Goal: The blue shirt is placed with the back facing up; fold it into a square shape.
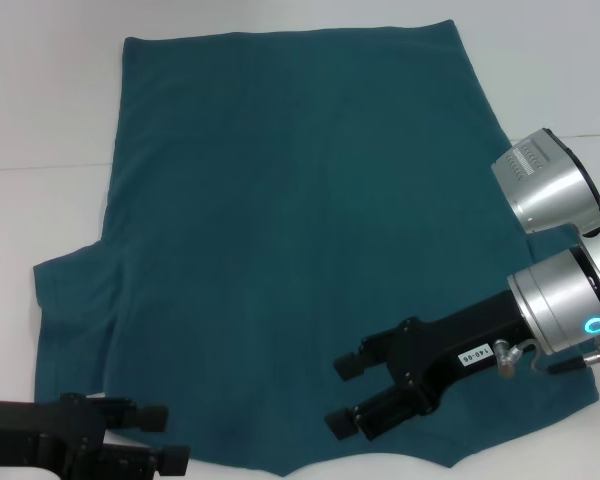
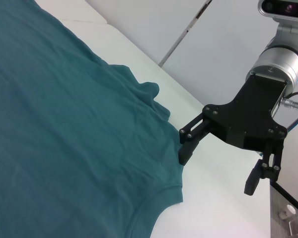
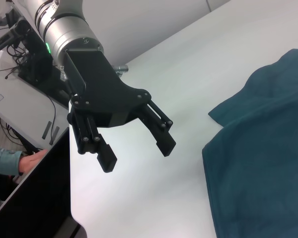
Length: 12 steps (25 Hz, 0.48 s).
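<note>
Both end effectors, left (image 1: 165,440) and right (image 1: 348,395), hover released over the blue shirt (image 1: 280,230)'s near edge, probably lining up a fold grab.

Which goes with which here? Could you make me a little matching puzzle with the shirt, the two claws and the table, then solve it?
Things:
1. blue shirt
2. left end effector
3. right end effector
4. table

Descriptions:
A. white, bare around the cloth
B. open, over the shirt's near right part
C. spread flat, plain side up
D. open, at the shirt's near left corner

Pairs: 1-C, 2-D, 3-B, 4-A
</note>
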{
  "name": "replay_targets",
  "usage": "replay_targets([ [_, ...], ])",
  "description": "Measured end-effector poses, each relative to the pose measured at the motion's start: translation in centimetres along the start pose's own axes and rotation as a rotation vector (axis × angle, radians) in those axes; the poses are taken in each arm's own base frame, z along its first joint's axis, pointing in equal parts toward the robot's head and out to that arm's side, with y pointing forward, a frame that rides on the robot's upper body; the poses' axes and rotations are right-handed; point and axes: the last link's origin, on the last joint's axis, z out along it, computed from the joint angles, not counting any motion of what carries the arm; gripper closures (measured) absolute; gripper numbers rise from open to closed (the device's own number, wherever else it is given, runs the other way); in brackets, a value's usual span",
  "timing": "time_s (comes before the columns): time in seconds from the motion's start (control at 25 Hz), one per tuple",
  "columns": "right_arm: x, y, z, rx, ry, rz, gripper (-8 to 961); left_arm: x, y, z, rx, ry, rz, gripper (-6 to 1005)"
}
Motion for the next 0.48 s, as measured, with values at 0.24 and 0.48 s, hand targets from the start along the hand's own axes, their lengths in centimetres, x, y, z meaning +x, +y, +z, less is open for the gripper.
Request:
replay_targets([
  [0.24,-0.02,0.02,0.0,-0.001,0.001,0.002,38,-0.06,-0.02,-0.03,0.002,0.0,-0.002,156],
  [0.48,-0.07,0.0,0.01,0.0,0.0,0.01,38,-0.11,-0.13,-0.1,0.01,0.0,-0.004,155],
])
